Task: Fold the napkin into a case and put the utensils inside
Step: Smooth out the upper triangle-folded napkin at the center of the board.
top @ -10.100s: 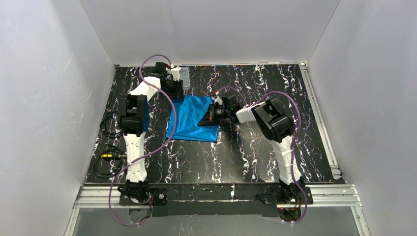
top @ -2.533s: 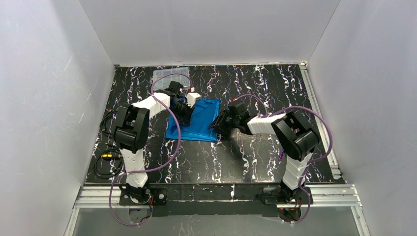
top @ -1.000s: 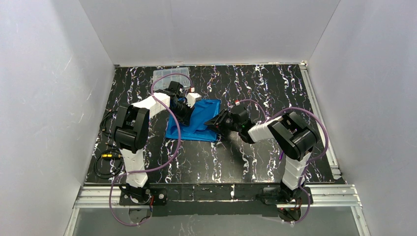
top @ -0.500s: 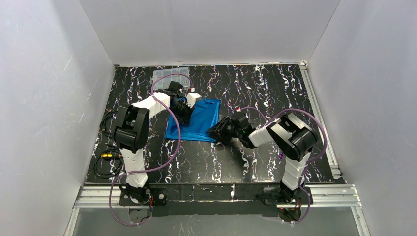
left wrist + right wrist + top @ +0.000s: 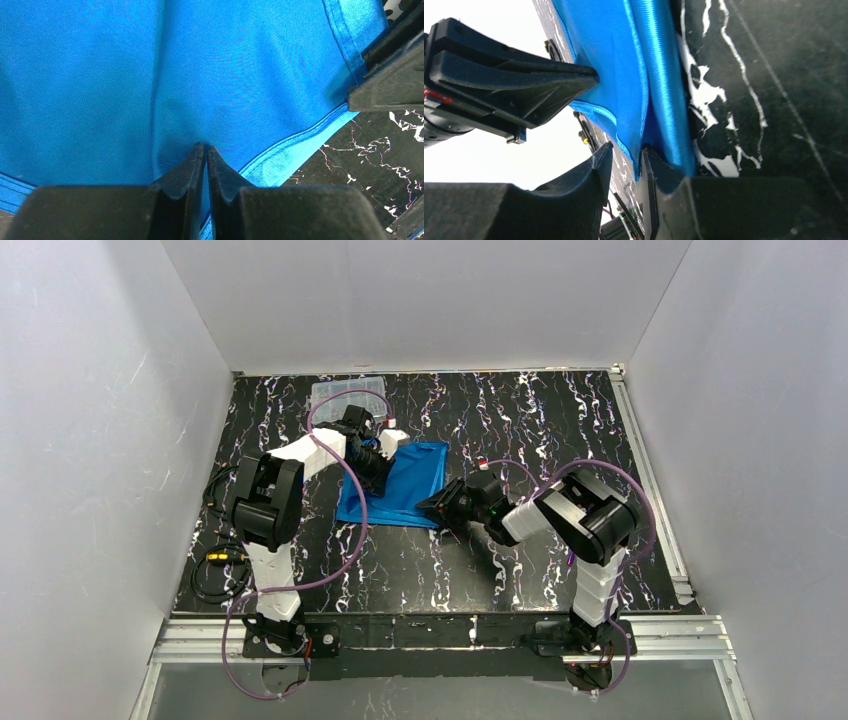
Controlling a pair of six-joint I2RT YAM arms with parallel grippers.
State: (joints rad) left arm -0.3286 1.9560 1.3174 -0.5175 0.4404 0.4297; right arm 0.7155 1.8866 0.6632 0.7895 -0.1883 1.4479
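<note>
Blue napkin (image 5: 405,480) hem btwn R tool (image 5: 626,148)

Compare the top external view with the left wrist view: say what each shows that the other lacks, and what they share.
Top external only: the clear box at the far edge of the table, and both arms whole. Left wrist only: the left gripper close up, jaws shut, tips against the cloth, and the stitched hem. Both: the blue napkin, the black marbled tabletop, and the right gripper at the napkin's edge.
</note>
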